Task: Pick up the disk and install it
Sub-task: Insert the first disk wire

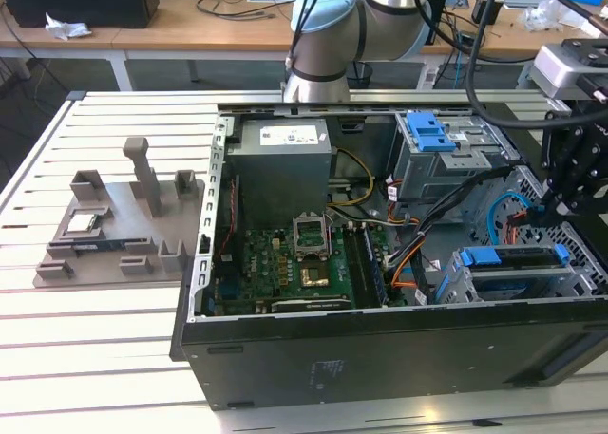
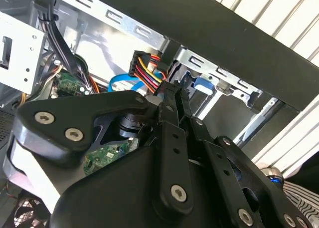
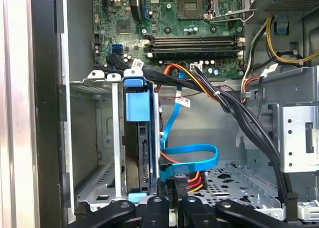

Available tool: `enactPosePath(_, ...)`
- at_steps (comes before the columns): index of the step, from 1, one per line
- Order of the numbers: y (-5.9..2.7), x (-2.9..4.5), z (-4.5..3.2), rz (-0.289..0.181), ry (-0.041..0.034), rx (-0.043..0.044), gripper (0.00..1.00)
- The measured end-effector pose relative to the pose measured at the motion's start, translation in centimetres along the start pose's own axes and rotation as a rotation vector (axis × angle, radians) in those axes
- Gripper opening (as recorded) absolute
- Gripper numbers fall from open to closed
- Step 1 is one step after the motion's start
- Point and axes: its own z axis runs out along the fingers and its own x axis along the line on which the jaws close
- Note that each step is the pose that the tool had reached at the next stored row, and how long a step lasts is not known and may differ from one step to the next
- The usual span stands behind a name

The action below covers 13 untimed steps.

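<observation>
Your black multi-link gripper point(image 3: 167, 208) hangs over the open grey computer case point(image 1: 380, 358), its fingers drawn together beside the multicoloured power plug point(image 3: 184, 180). Just beside it, the silver, blue-framed disk point(image 3: 139, 138) stands edge-up in its grey metal drive cage point(image 3: 94, 138). Keep the blue ribbon cable point(image 3: 192, 155) untangled.

A robotics lab, robot arm point(image 1: 328, 26) mounted at a slatted aluminium table point(image 1: 85, 330), open computer case point(image 1: 380, 263) on it, cable-strewn wooden benches point(image 1: 218, 7) behind
</observation>
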Motion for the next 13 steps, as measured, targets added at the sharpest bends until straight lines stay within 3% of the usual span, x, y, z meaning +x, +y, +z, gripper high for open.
enactPosePath(7,0.26,1.20,0.22,0.000,0.0000,0.0000,0.17)
enactPosePath(13,0.59,1.45,0.95,0.000,0.0003,0.0000,0.17)
